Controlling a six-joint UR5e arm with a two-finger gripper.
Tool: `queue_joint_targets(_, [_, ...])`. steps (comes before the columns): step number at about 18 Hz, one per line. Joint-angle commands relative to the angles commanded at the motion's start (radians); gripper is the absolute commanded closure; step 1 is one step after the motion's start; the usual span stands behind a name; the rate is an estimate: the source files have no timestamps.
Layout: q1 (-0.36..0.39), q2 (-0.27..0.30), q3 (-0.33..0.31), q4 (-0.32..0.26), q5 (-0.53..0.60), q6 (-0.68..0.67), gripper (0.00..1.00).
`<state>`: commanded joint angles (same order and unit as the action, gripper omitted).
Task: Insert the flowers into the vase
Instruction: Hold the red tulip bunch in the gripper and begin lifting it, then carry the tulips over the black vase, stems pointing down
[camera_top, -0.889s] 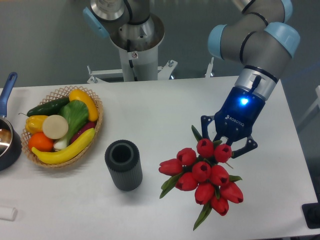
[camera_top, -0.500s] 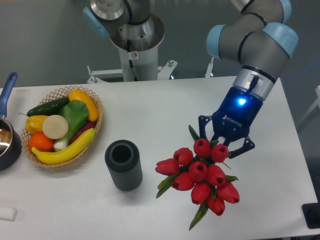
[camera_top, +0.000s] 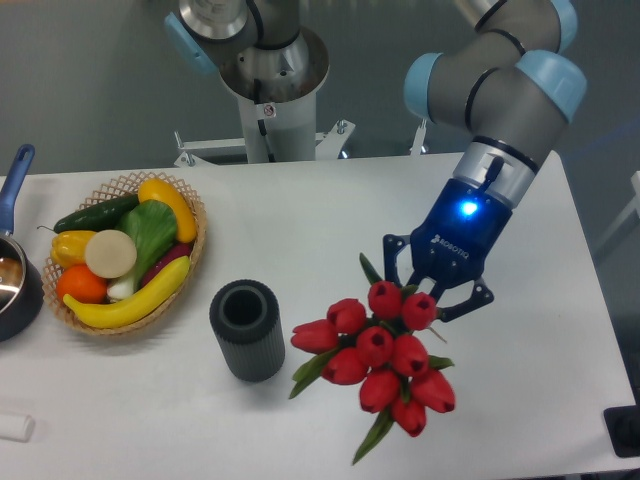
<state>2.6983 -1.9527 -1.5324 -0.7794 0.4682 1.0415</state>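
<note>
My gripper (camera_top: 425, 292) is shut on the flowers (camera_top: 377, 352), a bunch of red closed tulip buds with green leaves. It grips them at the stems just behind the buds. The bunch hangs in front of and below the blue gripper body, above the table. The vase (camera_top: 247, 329), a short dark grey ribbed cylinder with a round open mouth, stands upright on the table to the left of the bunch. The nearest bud is a small gap from the vase's right side. The stems' ends are hidden behind the buds and gripper.
A wicker basket (camera_top: 192, 250) of fruit and vegetables stands at the left. A dark pan with a blue handle (camera_top: 14, 180) sits at the far left edge. A small white object (camera_top: 14, 427) lies at the front left. A black object (camera_top: 623, 430) sits at the front right corner.
My gripper has moved left, carrying the flowers closer to the vase. The vase and basket have not moved.
</note>
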Motion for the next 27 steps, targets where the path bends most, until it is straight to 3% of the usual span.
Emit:
queue_joint_targets(3, [-0.012,-0.011,-0.005,0.015,-0.092,0.021,0.87])
queue_joint_targets(7, [-0.014,0.001,-0.078,0.019,-0.227,0.084,0.87])
queue_joint_targets(15, [-0.014,0.139,-0.279,0.020,-0.420,0.176,0.87])
queue_joint_targets(18, [-0.018,0.175,-0.311,0.020,-0.422,0.176,0.87])
queue_joint_targets(27, [-0.071,0.175,-0.350,0.020,-0.436,0.227,0.87])
